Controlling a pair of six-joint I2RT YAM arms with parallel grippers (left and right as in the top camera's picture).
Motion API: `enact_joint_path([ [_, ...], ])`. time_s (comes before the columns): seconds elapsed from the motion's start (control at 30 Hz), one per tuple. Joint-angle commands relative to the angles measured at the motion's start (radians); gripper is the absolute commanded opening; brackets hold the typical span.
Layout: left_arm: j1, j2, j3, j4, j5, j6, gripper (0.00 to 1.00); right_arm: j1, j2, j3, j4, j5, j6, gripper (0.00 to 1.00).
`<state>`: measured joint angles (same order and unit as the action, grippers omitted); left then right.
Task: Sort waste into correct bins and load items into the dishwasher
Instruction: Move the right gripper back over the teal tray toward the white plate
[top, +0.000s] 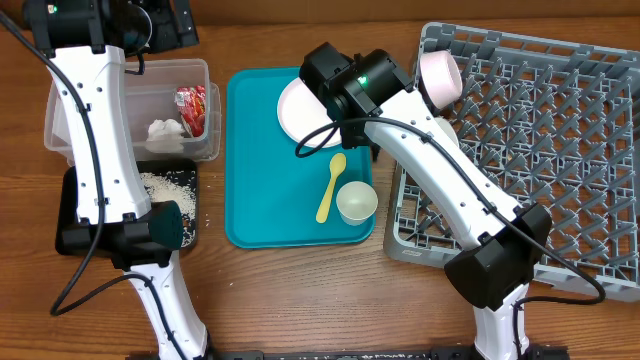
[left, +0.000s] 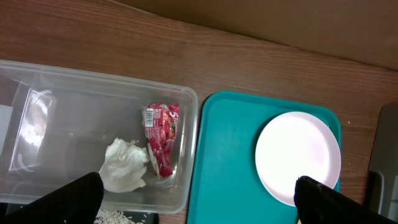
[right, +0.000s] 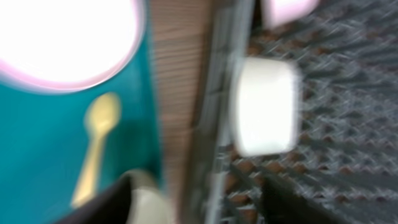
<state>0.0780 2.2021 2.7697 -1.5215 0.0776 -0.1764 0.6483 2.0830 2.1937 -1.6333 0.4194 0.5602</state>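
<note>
The clear tub holds the red wrapper and white napkin. The black tray holds rice. The pale plate, yellow spoon and small white cup lie on the teal tray. A pinkish-white bowl stands in the grey rack; a white bowl sits near the rack's left edge. My left gripper is open and empty above the tub and teal tray. My right gripper is open and empty over the gap between teal tray and rack. The right wrist view is blurred.
The left arm's base stands in front of the black tray. The right arm crosses the rack's left side. Bare wooden table lies in front of the teal tray.
</note>
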Motion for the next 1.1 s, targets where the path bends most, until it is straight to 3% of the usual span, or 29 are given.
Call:
enact_joint_path([
  [0.0, -0.006, -0.014, -0.002, 0.007, 0.001, 0.004, 1.0, -0.004, -0.007, -0.031, 0.024, -0.213, -0.041, 0.27],
  [0.2, -0.008, -0.014, -0.002, 0.023, 0.001, -0.004, 1.0, -0.005, -0.007, -0.119, 0.015, -0.276, -0.04, 0.08],
  [0.7, -0.007, -0.014, -0.002, 0.018, 0.0, -0.003, 1.0, -0.014, -0.007, -0.209, -0.061, -0.298, -0.006, 0.06],
  [1.07, -0.006, -0.014, -0.002, 0.019, -0.011, 0.002, 1.0, -0.016, -0.083, -0.378, -0.05, -0.211, 0.039, 0.04],
])
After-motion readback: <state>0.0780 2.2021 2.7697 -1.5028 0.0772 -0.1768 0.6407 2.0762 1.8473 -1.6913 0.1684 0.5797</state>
